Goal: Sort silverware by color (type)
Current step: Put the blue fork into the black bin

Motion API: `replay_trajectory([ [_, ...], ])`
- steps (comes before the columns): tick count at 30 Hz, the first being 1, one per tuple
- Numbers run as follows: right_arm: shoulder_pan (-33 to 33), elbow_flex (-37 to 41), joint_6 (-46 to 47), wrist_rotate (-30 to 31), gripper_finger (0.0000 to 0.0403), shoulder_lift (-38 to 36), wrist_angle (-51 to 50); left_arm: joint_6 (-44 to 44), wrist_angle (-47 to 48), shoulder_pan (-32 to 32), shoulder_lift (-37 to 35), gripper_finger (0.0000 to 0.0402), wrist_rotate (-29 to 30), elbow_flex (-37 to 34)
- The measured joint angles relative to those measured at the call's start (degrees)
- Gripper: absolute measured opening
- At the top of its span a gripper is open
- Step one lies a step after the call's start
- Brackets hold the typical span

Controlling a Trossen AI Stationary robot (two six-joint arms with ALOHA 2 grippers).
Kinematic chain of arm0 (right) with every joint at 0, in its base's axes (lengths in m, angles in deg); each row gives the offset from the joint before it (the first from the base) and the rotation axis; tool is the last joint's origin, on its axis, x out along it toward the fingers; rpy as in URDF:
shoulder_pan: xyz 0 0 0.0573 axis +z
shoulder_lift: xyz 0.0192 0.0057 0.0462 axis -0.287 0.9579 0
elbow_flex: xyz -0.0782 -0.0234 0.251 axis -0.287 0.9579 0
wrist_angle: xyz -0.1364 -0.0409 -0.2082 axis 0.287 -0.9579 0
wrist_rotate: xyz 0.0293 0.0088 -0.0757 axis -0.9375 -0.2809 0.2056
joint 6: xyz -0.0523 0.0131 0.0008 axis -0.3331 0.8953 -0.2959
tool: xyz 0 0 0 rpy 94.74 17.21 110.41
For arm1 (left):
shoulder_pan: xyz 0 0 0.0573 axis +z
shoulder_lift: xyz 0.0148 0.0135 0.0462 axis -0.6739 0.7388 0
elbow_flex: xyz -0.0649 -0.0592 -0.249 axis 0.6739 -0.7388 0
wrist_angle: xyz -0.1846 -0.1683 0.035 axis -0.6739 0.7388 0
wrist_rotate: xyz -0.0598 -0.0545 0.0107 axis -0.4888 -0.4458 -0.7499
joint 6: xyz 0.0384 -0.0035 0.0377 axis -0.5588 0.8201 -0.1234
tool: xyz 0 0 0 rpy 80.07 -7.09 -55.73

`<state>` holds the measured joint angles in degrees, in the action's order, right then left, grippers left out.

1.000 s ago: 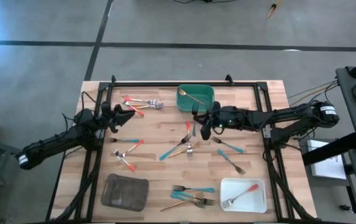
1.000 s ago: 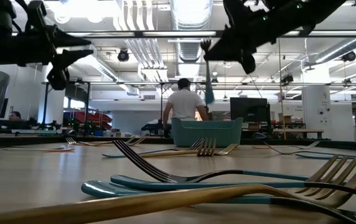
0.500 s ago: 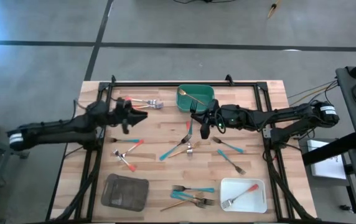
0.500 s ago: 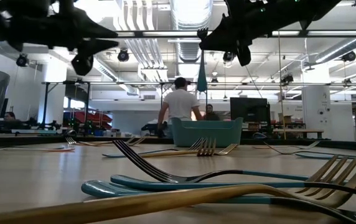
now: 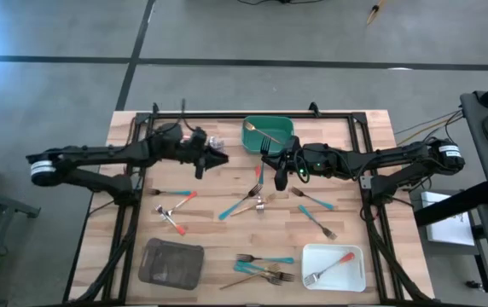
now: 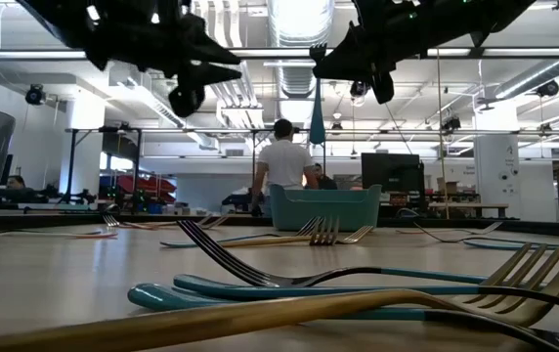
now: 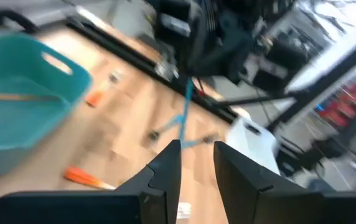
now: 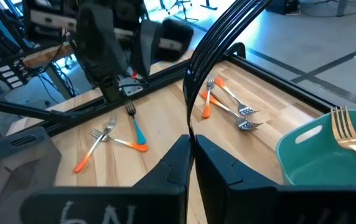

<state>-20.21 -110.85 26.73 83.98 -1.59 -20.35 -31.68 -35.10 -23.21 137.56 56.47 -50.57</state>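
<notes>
**A:** Report the right tool (image 5: 271, 160).

**B:** It hangs above the wooden slatted worktop (image 5: 218, 183), just in front of the green plastic tray (image 5: 267, 135). Its fingers are pressed together on a black-tined fork with a teal-blue handle (image 5: 262, 168), which hangs clear of the worktop, tines up, as the low view shows (image 6: 317, 110).

**A:** And the left tool (image 5: 214, 159)?

**B:** It is raised over the far left-centre of the worktop, pointing at the right tool. Its fingers (image 7: 165, 171) stand slightly apart, with nothing between them.

**A:** Location of the remaining silverware?

**B:** One gold fork (image 5: 264, 132) lies in the green tray. One red-orange-handled fork (image 5: 329, 268) lies in the white tray (image 5: 355, 254). The grey tray (image 5: 171, 262) sits at the near left. Other forks lie loose on the worktop: a crossed cluster (image 5: 248, 202) at the centre, two teal-handled ones (image 5: 316, 211) right of it, and four (image 5: 264, 268) near the front edge.
</notes>
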Motion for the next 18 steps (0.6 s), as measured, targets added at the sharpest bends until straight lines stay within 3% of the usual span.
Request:
replay_trajectory([
  [9, -0.01, 0.0, -0.09, 0.02, 0.0013, 0.0, 0.03, -0.04, 0.07, 0.0, 13.12, 0.0138, -2.77, 6.1],
  [12, -0.02, 0.0, -0.15, 0.42, 0.0013, 0.0, 0.02, -1.82, 0.07, 0.0, 17.52, 0.0162, -7.09, 9.62],
  [16, -0.24, -0.02, -0.17, 1.26, 0.0013, 0.14, -0.22, -1.37, 0.02, -0.26, 22.35, 0.0177, -18.7, 14.44],
  [18, -0.26, -0.02, -0.17, 2.29, 0.0013, 0.31, -0.28, -0.93, -0.04, -1.1, 23.99, 0.0177, -19.97, 15.93],
])
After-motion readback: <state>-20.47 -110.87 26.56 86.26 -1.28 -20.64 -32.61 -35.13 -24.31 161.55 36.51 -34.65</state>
